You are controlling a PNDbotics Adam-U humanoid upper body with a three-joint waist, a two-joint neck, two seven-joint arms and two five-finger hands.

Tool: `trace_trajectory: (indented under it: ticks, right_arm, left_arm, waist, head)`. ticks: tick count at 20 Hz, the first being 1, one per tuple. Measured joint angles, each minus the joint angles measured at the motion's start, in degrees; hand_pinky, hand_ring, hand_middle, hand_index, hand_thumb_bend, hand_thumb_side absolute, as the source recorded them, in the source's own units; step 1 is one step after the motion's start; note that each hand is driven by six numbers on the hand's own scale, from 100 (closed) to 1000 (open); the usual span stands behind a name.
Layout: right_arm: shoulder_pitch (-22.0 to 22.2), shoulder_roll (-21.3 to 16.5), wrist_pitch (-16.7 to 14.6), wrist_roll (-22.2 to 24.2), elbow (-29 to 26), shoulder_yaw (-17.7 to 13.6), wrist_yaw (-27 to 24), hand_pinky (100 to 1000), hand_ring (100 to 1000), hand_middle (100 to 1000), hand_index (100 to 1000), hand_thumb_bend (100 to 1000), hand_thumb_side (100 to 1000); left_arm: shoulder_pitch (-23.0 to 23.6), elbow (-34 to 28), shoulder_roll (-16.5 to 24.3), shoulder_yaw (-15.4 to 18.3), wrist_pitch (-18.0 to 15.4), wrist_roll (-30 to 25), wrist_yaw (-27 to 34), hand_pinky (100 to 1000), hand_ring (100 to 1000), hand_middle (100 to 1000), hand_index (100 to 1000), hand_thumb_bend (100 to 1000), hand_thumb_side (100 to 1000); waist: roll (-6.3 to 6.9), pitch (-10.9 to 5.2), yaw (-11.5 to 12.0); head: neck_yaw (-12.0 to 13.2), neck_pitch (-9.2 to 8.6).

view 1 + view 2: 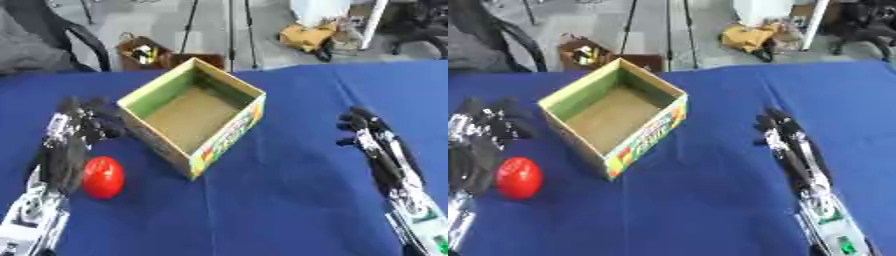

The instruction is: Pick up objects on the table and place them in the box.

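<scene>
An open cardboard box [229, 136] with green inner walls and a colourful printed side stands empty in the middle of the blue table. A red rounded object [103, 177] lies on the cloth left of the box's near corner. My left hand [80, 125] is held open above the table just left of and above the red object, its forearm running right beside it. At the right, well away from the box, my right hand [367, 130] is held open above the table with its fingers stretched toward the far side, holding nothing.
The blue tablecloth [289, 200] covers the whole work surface. Beyond the far edge stand a brown bin [144, 52] with items, tripod legs [219, 30], a yellow object [306, 36] and a dark chair [52, 35].
</scene>
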Motion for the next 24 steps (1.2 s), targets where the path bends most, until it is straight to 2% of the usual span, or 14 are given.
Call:
trace_trajectory:
  ticks: [4,6,7,8,10,12,13,14,16,18,19,21,22,24]
  right_arm:
    - [0.0,0.0,0.0,0.0,0.0,0.0,0.0,619,777,748,899,141,669]
    - [0.0,0.0,0.0,0.0,0.0,0.0,0.0,619,777,748,899,139,670]
    - [0.0,0.0,0.0,0.0,0.0,0.0,0.0,619,777,748,899,139,670]
    - [0.0,0.0,0.0,0.0,0.0,0.0,0.0,619,777,747,899,138,670]
    - [0.1,0.0,0.0,0.0,0.0,0.0,0.0,619,777,747,899,137,670]
    - [0.2,0.0,0.0,0.0,0.0,0.0,0.0,619,777,747,899,136,670]
    - [0.3,0.0,0.0,0.0,0.0,0.0,0.1,619,777,747,899,133,671]
    - [0.4,0.0,0.0,0.0,0.0,0.0,0.1,619,777,746,899,133,671]
    - [0.5,0.0,0.0,0.0,0.0,0.0,0.1,619,777,746,899,131,672]
    - [0.5,0.0,0.0,0.0,0.0,0.0,0.1,619,777,746,898,130,672]
    - [0.5,0.0,0.0,0.0,0.0,0.0,0.1,618,777,745,898,129,672]
    - [0.5,0.0,0.0,0.0,0.0,0.0,0.1,618,777,745,898,128,673]
    - [0.5,0.0,0.0,0.0,0.0,0.0,0.1,618,777,745,898,128,673]
    - [0.5,0.0,0.0,0.0,0.0,0.0,0.1,618,777,744,898,127,673]
  left_arm:
    - [-0.1,0.0,0.2,0.0,0.4,-1.3,-1.8,668,615,677,885,173,975]
    - [-0.5,-0.3,1.2,0.2,0.8,-2.7,-3.2,694,651,710,897,105,880]
    - [-0.7,-0.5,1.9,0.4,1.0,-3.5,-4.0,698,655,714,898,100,859]
    - [-0.9,-0.8,2.7,0.7,1.2,-4.4,-4.9,717,678,736,898,100,786]
    - [-1.5,-1.3,4.6,1.5,1.9,-6.2,-6.8,744,706,756,893,100,721]
    - [-2.1,-1.8,7.0,2.0,3.1,-8.2,-8.8,751,714,759,892,100,711]
    - [-2.3,-2.0,8.3,2.1,3.9,-9.1,-9.7,779,739,770,888,141,666]
    - [-2.5,-2.1,9.5,2.2,4.7,-10.2,-10.7,780,741,771,888,148,662]
    - [-2.6,-2.5,12.2,2.3,6.4,-12.1,-12.8,807,773,790,888,267,619]
    - [-2.6,-2.9,14.7,2.4,8.2,-14.2,-14.7,814,784,795,887,317,620]
    - [-2.6,-3.0,15.6,2.6,9.0,-15.1,-15.7,823,798,805,886,391,621]
    - [-2.6,-3.3,17.0,2.7,10.5,-17.1,-17.7,826,806,810,884,447,633]
    - [-2.6,-3.3,17.6,2.7,11.1,-18.2,-18.8,826,806,810,884,447,633]
    - [-2.6,-3.3,18.3,2.7,11.9,-20.2,-20.8,820,810,813,880,521,643]
  waist:
    - [0.01,-0.04,0.0]
    - [0.01,-0.05,0.0]
    - [0.03,-0.06,0.0]
    - [0.04,-0.08,0.1]
    - [0.07,-0.13,0.2]
    - [0.21,-0.14,0.2]
    - [0.34,-0.16,0.3]
    - [0.42,-0.19,0.3]
    - [0.52,-0.29,0.4]
    - [0.52,-0.34,0.4]
    - [0.52,-0.34,0.4]
    - [0.52,-0.35,0.4]
    - [0.51,-0.35,0.4]
    - [0.48,-0.37,0.3]
  head:
    - [0.0,0.00]
    - [0.0,0.00]
    - [-0.1,0.00]
    - [-0.1,0.00]
    - [-0.3,0.00]
    - [-0.4,0.00]
    - [-0.5,0.00]
    - [-0.5,0.00]
    - [-0.5,0.00]
    - [-0.6,-0.01]
    - [-0.6,-0.01]
    - [-0.7,-0.01]
    - [-0.7,-0.01]
    - [-0.7,-0.02]
